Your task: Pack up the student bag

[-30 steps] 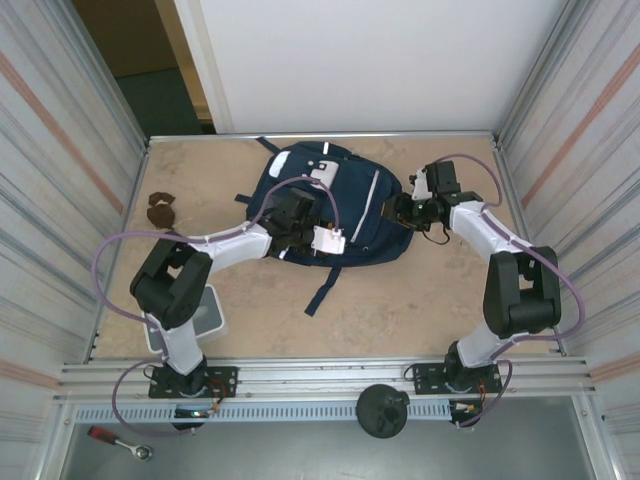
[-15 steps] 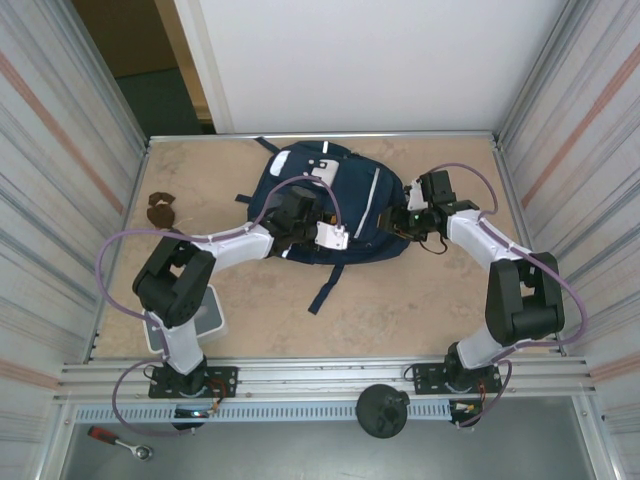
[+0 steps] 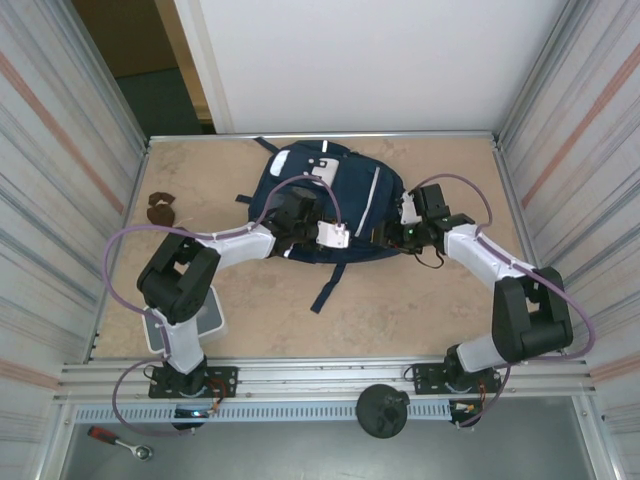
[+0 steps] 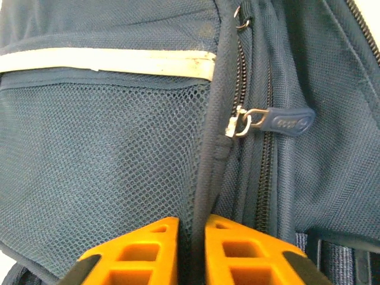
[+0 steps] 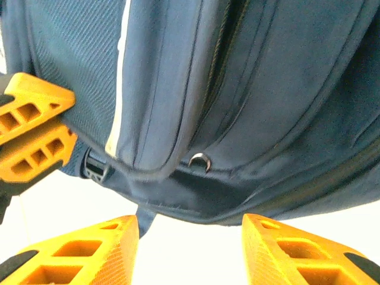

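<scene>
Your left end effector (image 4: 192,237) is clenched on the student bag (image 3: 345,205), on its piping seam (image 4: 214,119). The right end effector (image 5: 190,240) is released at its 4 o'clock edge. Bag lies flat, worktop (image 3: 420,300) centre toward 12 o'clock. Looks soft and floppy, so grip seams or the zipper pull (image 4: 279,120).

A lab test cell — ribbed metal walls (image 3: 60,150), aluminium mounting rail (image 3: 320,375).

One bag, two arms, a few odds and ends.
On the counter (image 3: 400,300): one student bag (image 3: 345,200) with one blue zipper pull (image 4: 285,120), one left arm (image 3: 235,245), one right arm (image 3: 490,250), one brown item (image 3: 159,208), one white box (image 3: 212,318). Below it: one black knob (image 3: 383,410), one red-handled tool (image 3: 115,440).
</scene>
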